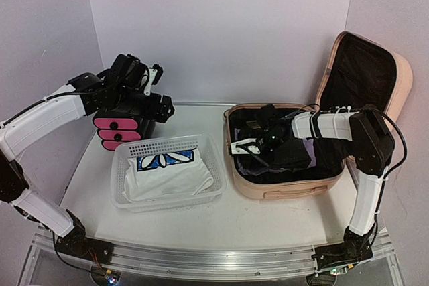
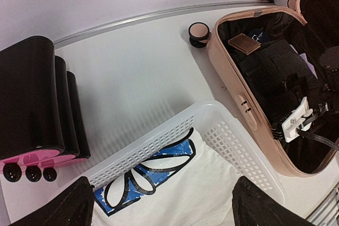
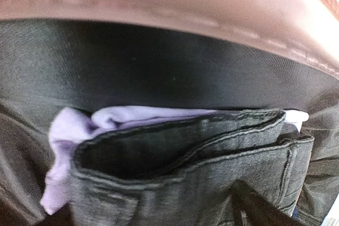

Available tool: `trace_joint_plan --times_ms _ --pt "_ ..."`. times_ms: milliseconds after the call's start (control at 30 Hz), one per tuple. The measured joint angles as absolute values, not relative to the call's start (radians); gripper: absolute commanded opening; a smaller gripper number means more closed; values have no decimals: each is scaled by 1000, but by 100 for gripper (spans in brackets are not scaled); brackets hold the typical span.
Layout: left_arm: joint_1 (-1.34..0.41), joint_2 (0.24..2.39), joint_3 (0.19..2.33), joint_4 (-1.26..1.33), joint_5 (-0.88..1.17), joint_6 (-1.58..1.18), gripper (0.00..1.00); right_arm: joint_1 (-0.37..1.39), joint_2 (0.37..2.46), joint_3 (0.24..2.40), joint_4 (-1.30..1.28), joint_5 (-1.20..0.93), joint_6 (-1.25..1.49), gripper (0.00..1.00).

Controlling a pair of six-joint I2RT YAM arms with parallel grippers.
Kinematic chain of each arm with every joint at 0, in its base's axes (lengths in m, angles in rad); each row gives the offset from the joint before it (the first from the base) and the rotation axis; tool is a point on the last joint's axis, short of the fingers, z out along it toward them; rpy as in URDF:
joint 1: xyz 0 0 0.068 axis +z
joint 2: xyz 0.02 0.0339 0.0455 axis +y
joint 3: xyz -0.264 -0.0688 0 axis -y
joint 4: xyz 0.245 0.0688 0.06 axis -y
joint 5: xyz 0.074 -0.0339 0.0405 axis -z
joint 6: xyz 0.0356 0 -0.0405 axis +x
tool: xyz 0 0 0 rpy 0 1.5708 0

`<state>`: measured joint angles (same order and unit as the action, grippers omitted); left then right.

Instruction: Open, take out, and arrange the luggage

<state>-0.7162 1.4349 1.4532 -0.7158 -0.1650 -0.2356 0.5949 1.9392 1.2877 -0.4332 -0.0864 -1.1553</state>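
Far left, the left hand (image 2: 164, 207) hangs high above the drawer box (image 1: 120, 132) and basket (image 1: 213, 165), fingers spread wide, holding nothing. The basket holds a white cloth (image 1: 167, 177) with a blue flower print.

To its right the luggage (image 1: 281, 189) lies open on the surface (image 1: 201, 222), its lid (image 1: 365, 72) standing upright at the far right. The right hand (image 1: 247, 147) reaches down into the left end of the shell, close over folded dark jeans (image 3: 185, 173) with a lilac cloth (image 3: 63, 130) tucked beneath. Its fingers are still wide apart, and they do not grip anything yet.

The likely trouble is a poor bite. If the fingers close on only the top fold, the jeans would probably unroll on the lift and drag over the rim. The lilac cloth could come up with them, or the lining could get pinched. A snag might also tug the shell sideways toward the basket, or jolt the lid so that it drops on the arm.
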Motion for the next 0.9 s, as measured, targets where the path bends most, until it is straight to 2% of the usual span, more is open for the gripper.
trace_joint_plan --times_ms 67,267,400,533,600,900 --pt "-716 1435 1454 -716 -165 -236 91 595 1939 1287 -430 -86 -1153 56" --pt "-716 1435 1462 -716 -165 -236 91 595 1939 1287 -429 -84 -1143 36" --pt "-716 1435 1466 -716 -165 -237 91 595 1938 1287 -430 -81 -1139 16" --pt "-716 1436 1466 -716 -164 -242 90 594 1937 1295 -445 -79 -1123 8" --pt "-716 1436 1466 -716 -164 -244 90 594 1937 1298 -451 -78 -1118 0" --pt "-716 1436 1466 -716 -160 -254 90 582 1937 1311 -474 -96 -1070 0"
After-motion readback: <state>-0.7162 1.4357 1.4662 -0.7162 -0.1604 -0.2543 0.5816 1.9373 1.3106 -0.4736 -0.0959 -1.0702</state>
